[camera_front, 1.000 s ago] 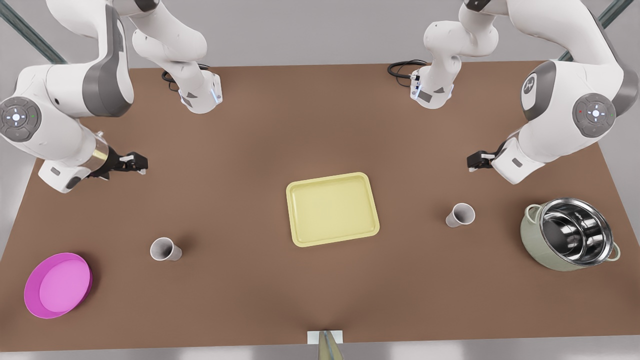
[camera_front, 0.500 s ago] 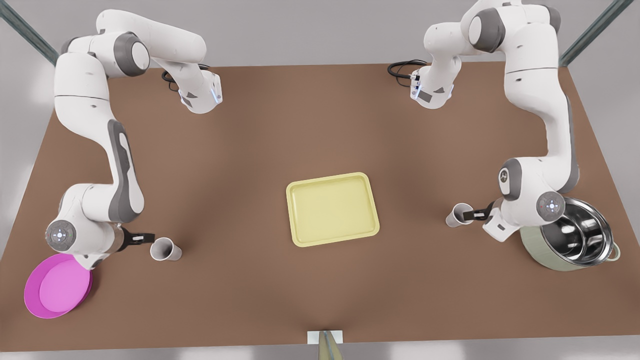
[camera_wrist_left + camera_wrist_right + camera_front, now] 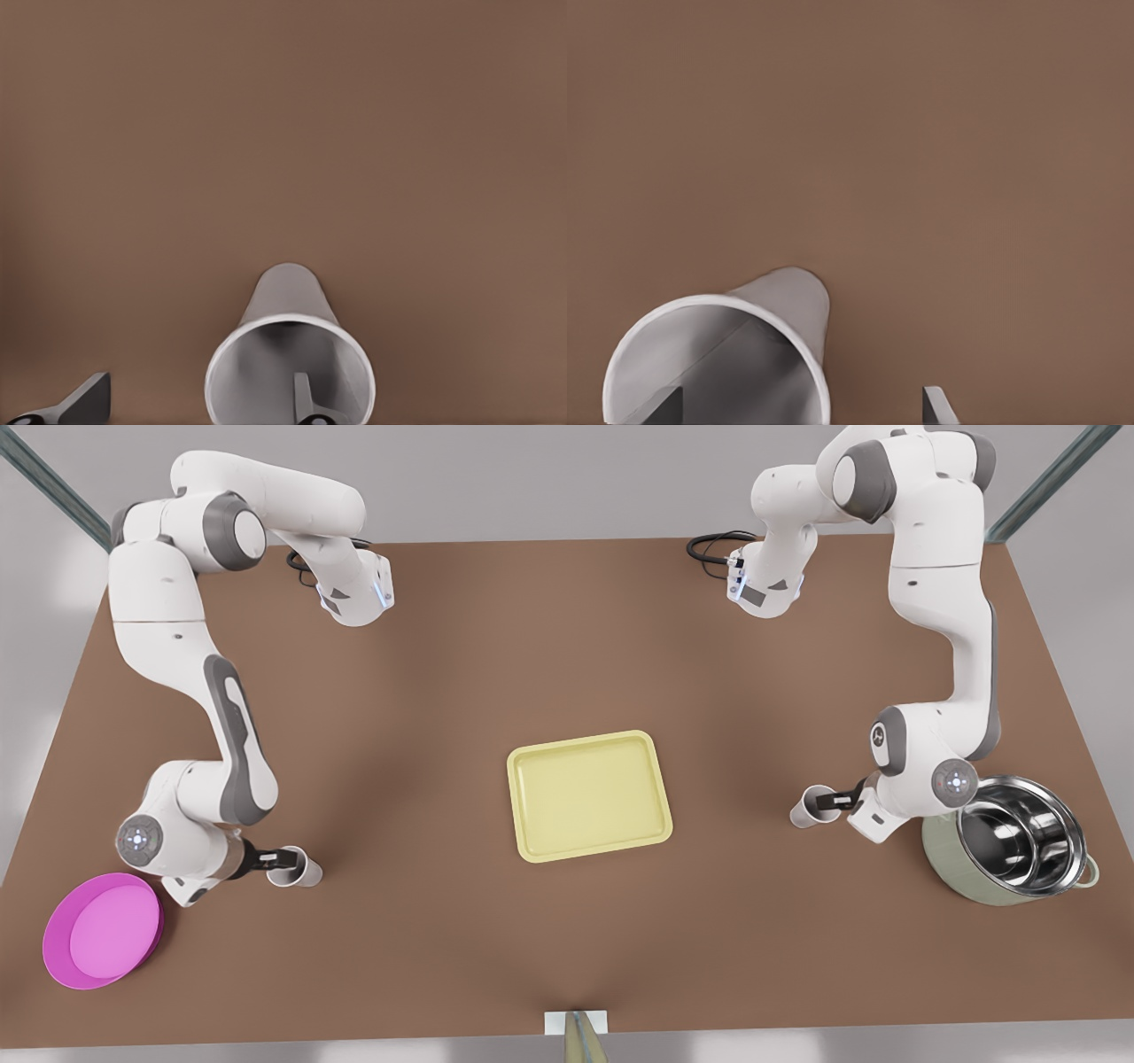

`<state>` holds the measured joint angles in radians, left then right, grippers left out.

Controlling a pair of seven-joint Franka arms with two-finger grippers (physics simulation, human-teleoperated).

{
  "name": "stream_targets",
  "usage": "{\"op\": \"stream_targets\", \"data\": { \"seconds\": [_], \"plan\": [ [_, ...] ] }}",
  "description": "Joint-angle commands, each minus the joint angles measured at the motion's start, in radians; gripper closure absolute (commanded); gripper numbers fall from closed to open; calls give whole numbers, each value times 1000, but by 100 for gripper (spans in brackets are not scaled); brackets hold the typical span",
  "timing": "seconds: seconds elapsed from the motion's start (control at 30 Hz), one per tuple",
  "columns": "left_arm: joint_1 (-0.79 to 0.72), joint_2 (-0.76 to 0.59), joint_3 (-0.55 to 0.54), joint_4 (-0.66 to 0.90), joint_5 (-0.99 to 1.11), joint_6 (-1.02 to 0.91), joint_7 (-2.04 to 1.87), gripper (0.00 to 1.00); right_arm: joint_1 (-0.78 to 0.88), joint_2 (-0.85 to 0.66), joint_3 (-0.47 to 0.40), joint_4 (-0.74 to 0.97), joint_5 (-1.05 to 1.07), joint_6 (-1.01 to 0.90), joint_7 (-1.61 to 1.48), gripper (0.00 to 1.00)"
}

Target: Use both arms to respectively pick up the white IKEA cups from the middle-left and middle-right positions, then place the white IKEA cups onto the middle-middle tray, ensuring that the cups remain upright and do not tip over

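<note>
Two white IKEA cups stand upright on the brown table, one at the front view's left point(image 3: 301, 871) and one at its right point(image 3: 808, 808). Between them lies the pale yellow tray point(image 3: 589, 795) with nothing on it. An arm's gripper point(image 3: 285, 858) reaches over the left-side cup's rim, and the other arm's gripper point(image 3: 826, 802) reaches over the right-side one. My left gripper point(image 3: 202, 385) is open and straddles a cup point(image 3: 288, 354) wall, one finger inside and one outside. My right gripper point(image 3: 802, 394) is open and straddles its cup point(image 3: 722, 354) the same way.
A round magenta dish point(image 3: 102, 930) lies near the wrist of the arm at the front view's left. A steel-lined green pot point(image 3: 1010, 841) stands close to the other arm's wrist. Both arm bases stand at the table's far edge.
Both arms swung down from high over the table to the cups, then slid inward until a finger reached over each rim. The cups and tray stayed put.
</note>
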<state>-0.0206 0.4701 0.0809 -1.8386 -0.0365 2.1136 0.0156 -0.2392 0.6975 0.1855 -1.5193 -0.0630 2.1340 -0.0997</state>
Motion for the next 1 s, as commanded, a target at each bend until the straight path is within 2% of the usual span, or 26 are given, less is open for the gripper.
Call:
{"op": "stream_targets", "data": {
  "seconds": [0.0, 0.27, 0.3, 0.37, 0.47, 0.5, 0.53, 0.73, 0.8, 0.87, 0.97],
  "plan": [
    [1, 2, 0, -1, -2, 29, 21, 0, 0, 10, 0, 1, 5, 21, -3, 0],
    [1, 65, -1, -1, -60, 98, 23, 2, -15, 45, -1, 1, 5, 70, -5, 0],
    [-1, 68, -1, -2, -59, 98, 24, 8, -17, 45, -1, 1, 5, 72, -5, 0],
    [4, 68, -1, -1, -63, 98, 107, 34, -15, 46, -1, 1, 5, 72, -5, 0],
    [-4, 65, -1, -1, -65, 86, 102, 66, -15, 47, -1, 2, 3, 70, -6, 20],
    [-10, 61, -3, -1, -65, 83, 102, 73, -15, 48, -1, 2, 3, 70, -6, 23],
    [-18, 55, -4, -1, -66, 68, 86, 76, -15, 53, -1, 2, 3, 69, -6, 27],
    [-61, 7, -16, 10, -68, 22, 30, 79, -14, 53, -1, 10, 0, 60, -18, 57],
    [-84, 18, -101, 172, -63, -128, -166, 79, -14, 53, -1, 13, -3, 58, -21, 67],
    [-117, 19, -220, 216, -57, -159, -416, 79, -14, 51, 0, 13, -6, 58, -20, 77],
    [-190, 50, -299, 277, -59, -158, -640, 79, -14, 50, 2, 14, -3, 53, -21, 79]
  ]
}}
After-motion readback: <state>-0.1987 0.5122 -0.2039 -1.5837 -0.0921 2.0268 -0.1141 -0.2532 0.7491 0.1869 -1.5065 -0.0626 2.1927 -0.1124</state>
